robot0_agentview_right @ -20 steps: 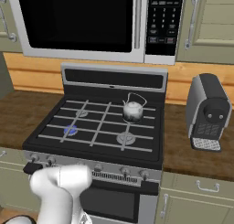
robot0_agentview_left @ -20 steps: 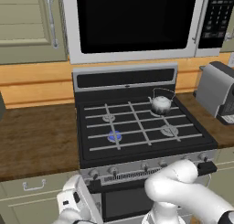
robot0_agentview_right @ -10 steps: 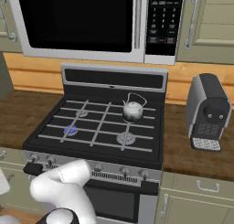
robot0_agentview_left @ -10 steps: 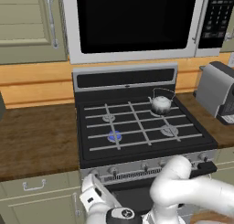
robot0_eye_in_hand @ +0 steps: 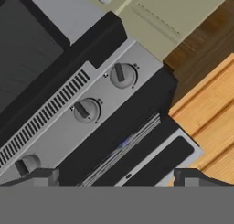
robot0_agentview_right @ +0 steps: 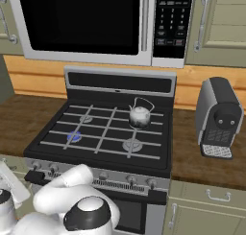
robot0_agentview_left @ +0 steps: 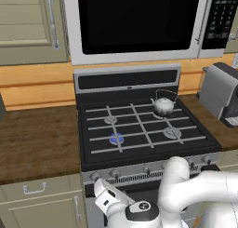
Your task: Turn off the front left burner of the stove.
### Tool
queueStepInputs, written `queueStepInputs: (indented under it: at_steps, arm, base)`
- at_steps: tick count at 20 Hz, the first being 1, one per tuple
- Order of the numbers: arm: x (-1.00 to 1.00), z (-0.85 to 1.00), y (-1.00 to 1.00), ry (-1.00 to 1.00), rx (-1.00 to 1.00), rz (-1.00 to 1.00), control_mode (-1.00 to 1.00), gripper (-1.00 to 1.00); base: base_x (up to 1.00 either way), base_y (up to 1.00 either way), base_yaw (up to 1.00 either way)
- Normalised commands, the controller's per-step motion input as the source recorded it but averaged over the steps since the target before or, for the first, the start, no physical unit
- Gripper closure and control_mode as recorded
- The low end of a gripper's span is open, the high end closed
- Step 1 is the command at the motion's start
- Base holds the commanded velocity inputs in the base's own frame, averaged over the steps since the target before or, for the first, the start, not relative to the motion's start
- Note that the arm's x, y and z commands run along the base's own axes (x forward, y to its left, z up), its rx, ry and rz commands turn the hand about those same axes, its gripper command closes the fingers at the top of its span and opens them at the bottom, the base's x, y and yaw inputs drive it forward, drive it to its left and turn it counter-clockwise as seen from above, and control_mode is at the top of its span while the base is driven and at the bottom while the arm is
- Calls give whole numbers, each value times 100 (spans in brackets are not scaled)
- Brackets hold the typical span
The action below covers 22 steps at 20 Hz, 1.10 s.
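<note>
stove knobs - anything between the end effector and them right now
Nothing visible does. In the hand view the open end effector looks straight at the stove front panel, with two knobs in clear sight and only open space before them. The kettle sits on the back right grate, away from the knobs.

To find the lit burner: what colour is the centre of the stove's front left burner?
Blue, inside a silver-grey ring: the front left burner, clearest in the left base view.

The arm (robot0_agentview_left: 195, 190) is glossy white, built of thick rounded tube segments joined by bulging elbows. A round dark cap with a small pale mark (robot0_agentview_left: 142, 207) covers one joint, and another dark grey cap (robot0_agentview_right: 89, 213) tops a white rounded housing. Two small dark fingertips (robot0_eye_in_hand: 39, 176) end it.
</note>
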Motion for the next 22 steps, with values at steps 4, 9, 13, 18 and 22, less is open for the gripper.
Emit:
queueStepInputs:
  at_steps: [4,9,13,18,22]
  arm:
    - [32,-7,0,0,-13,0,-100,-100]
    - [11,-9,16,0,-14,0,-100,-100]
    - [0,-24,42,0,-20,0,-100,-100]
    - [10,-22,46,0,-17,0,-100,-100]
    - [16,-20,35,0,-8,0,-100,-100]
  base:
    - [0,0,0]
    - [0,0,0]
    - [0,0,0]
    - [0,0,0]
    - [0,0,0]
